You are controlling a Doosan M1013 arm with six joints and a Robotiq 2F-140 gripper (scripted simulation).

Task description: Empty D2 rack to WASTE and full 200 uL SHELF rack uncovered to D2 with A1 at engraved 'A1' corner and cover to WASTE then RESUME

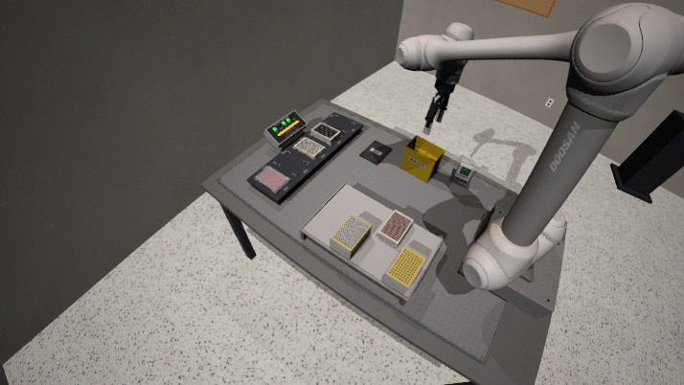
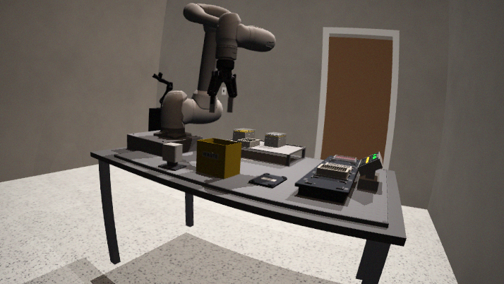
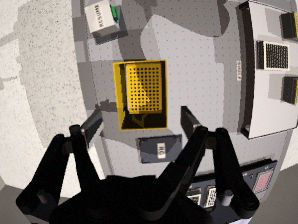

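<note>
Gripper (image 2: 221, 104) hung well above the yellow waste bin (image 1: 421, 169), jaws spread wide, nothing held. Empty yellow rack (image 3: 143, 90) lay inside the bin, directly below. Shelf (image 1: 322, 217) sat off to the right in the wrist view

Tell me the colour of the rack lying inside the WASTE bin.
Yellow, dotted with dark holes: the rack in the bin shows best in the wrist view.
</note>
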